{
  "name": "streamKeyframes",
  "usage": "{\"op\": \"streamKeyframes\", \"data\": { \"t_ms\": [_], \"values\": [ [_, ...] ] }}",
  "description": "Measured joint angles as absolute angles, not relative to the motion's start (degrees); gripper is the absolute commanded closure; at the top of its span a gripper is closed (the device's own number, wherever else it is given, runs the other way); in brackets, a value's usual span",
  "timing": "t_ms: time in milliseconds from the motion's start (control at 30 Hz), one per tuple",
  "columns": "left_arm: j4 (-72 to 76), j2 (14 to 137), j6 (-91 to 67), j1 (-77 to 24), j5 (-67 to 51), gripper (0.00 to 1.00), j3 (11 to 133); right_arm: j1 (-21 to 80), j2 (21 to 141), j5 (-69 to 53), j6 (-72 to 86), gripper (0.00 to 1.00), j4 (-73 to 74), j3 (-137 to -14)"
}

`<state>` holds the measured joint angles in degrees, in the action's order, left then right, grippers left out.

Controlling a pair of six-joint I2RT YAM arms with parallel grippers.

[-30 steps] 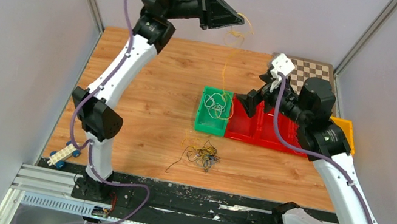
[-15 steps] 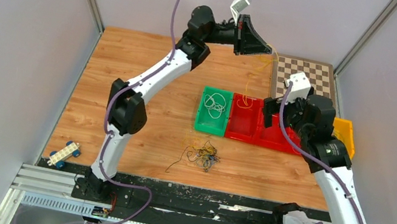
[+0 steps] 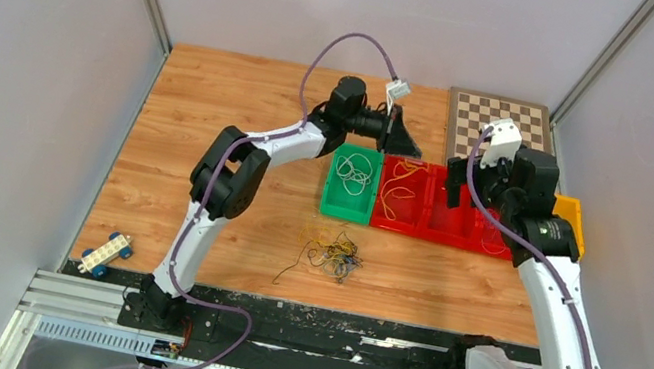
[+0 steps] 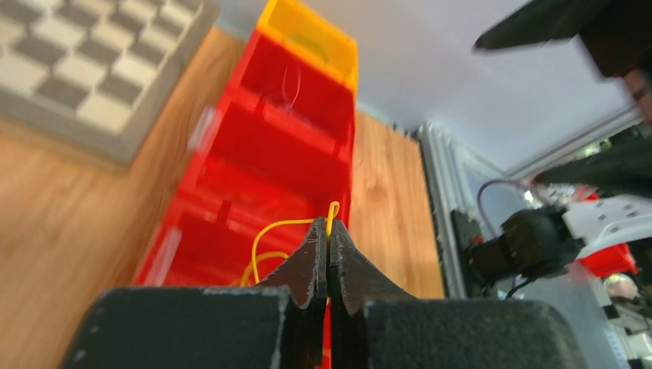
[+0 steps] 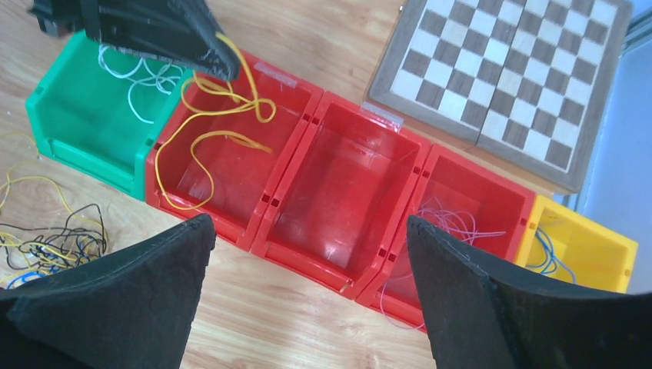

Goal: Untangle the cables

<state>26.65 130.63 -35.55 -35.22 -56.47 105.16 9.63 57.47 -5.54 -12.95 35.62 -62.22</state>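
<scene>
Pinching yellow cable (image 4: pixel 284 224) draped into red bin (image 5: pixel 238 173): left tool (image 4: pixel 329 231).

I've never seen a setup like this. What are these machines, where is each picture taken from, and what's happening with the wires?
They are two robot arms bolted to a wooden table. One picture looks down from above; the other two come from a camera on each wrist. The left gripper is shut on a yellow wire over a red bin. The right gripper is open and holds nothing. On the table lie a snarl of thin cables, a row of bins and a chessboard.
</scene>
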Motion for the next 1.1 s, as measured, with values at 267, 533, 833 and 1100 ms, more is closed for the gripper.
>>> {"op": "streamKeyframes", "data": {
  "t_ms": [267, 533, 833, 1100],
  "values": [
    [18.52, 130.63, -19.99, -36.38, -52.31, 0.73, 97.54, 5.06, 63.42, -12.08, -13.82, 0.02, 37.47, -62.08],
    [10.52, 128.68, -13.54, -37.36, -50.13, 0.32, 97.56, 4.56, 65.93, -19.07, -15.99, 0.04, 38.5, -62.08],
    [-1.74, 104.38, -5.06, -30.98, -53.76, 0.29, 88.16, 6.17, 64.73, -33.82, -21.54, 0.12, 39.75, -60.16],
    [-35.53, 81.6, 43.35, -22.63, -55.46, 0.29, 69.56, 21.19, 68.1, -40.18, -25.96, 0.19, 39.72, -53.01]
  ]
}}
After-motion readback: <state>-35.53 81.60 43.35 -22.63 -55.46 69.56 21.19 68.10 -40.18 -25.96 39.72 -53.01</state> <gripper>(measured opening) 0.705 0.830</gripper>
